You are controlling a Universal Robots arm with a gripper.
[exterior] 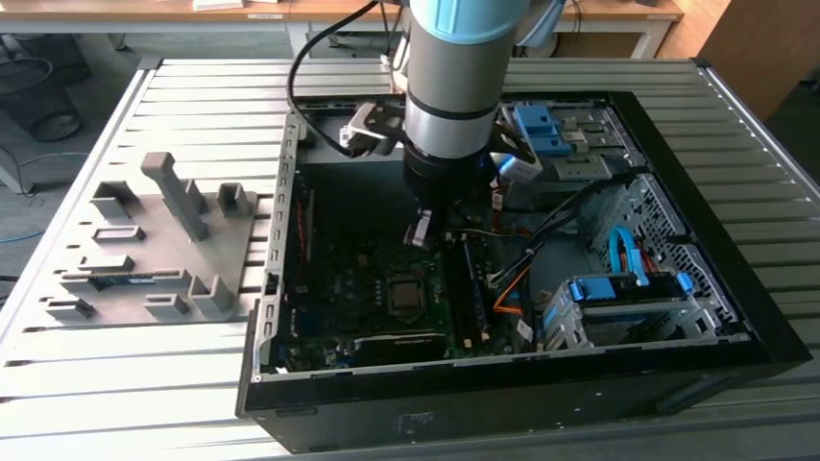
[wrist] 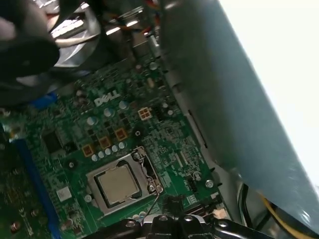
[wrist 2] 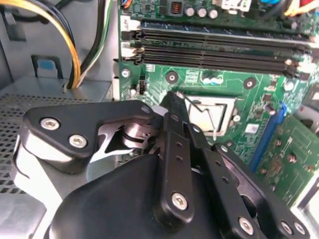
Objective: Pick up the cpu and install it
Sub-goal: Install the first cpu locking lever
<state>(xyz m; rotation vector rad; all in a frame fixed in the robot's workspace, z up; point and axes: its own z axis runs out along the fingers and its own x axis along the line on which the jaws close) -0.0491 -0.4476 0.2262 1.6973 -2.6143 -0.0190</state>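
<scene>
The cpu (wrist: 117,183), a small silvery square, lies flat in the motherboard socket (wrist: 144,169) inside the open computer case (exterior: 717,288). In the second wrist view its pale face (wrist 2: 207,110) shows inside the metal socket frame, with a thin wire lever (wrist 2: 197,106) beside it. In the exterior view the socket (exterior: 405,293) sits in the middle of the board. My gripper (exterior: 421,233) hangs inside the case above the board, just short of the socket. Its fingertips (wrist 2: 172,98) are shut together with nothing between them, and they appear again close to the socket's corner (wrist: 172,203).
Black memory slots (wrist 2: 214,47) run beside the socket. Yellow and black cables (wrist 2: 75,55) hang near the case wall. Blue drive cages (exterior: 628,298) fill the case on the exterior view's right. A grey parts fixture (exterior: 160,245) with a green memory stick (exterior: 129,279) stands outside on the slatted table.
</scene>
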